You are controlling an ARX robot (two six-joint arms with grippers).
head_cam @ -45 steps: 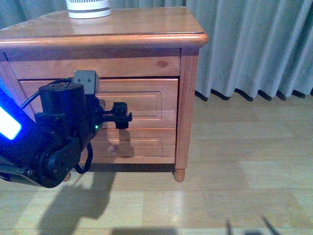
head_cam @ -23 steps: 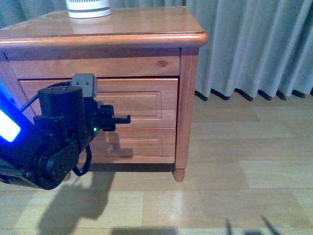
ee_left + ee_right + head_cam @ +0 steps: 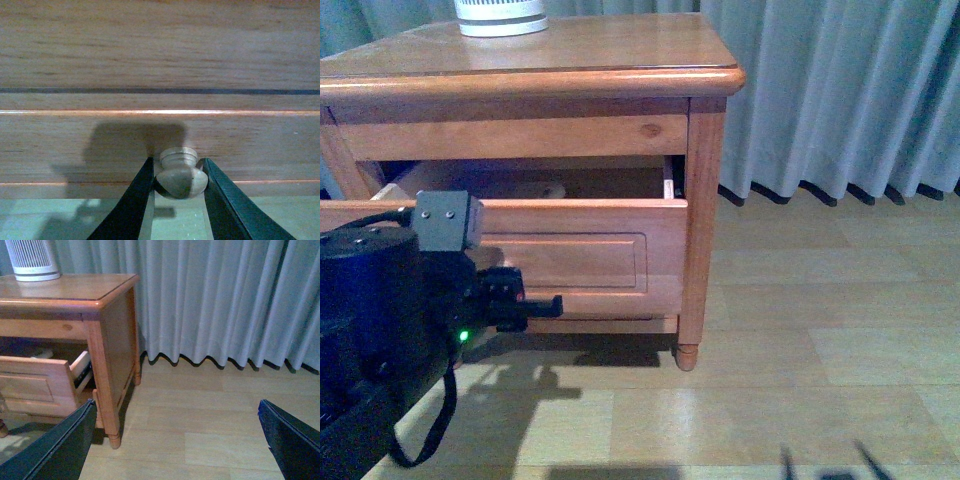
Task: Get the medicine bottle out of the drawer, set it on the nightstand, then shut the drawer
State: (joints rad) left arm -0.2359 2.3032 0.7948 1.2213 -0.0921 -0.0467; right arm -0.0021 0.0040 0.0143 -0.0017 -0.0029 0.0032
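Medicine bottle [image 3: 534, 189]: prob. the pale shape lying low inside the drawer [image 3: 570, 250], toward the back, approx mid-width. It's too dim & small to make out cap or label, so that ID is a guess.

Drawer stands well open. Left gripper [image 3: 179, 170] is pinched on the knob [image 3: 180, 176], one finger touching each side. It has hold of nothing else. Right gripper [image 3: 176, 405] has its fingers spread wide w/ nothing between them, and sits off to the side facing the nightstand [image 3: 620, 50] & curtain [image 3: 210, 300].

Handling, as a judgement:
- Bottle looks small, so likely light & stiff, not fragile.
- Smooth plastic could slip.
- If it lies on its side it may roll when nudged.

Best hold is prob. across the body, mid-length. Come from above, since the drawer walls block a sideways reach. A gentle squeeze should do, no need to crush.

Nightstand top has bare wood in front of the white slatted cylinder [image 3: 500, 15], so there's room to set the bottle down, upright if poss.
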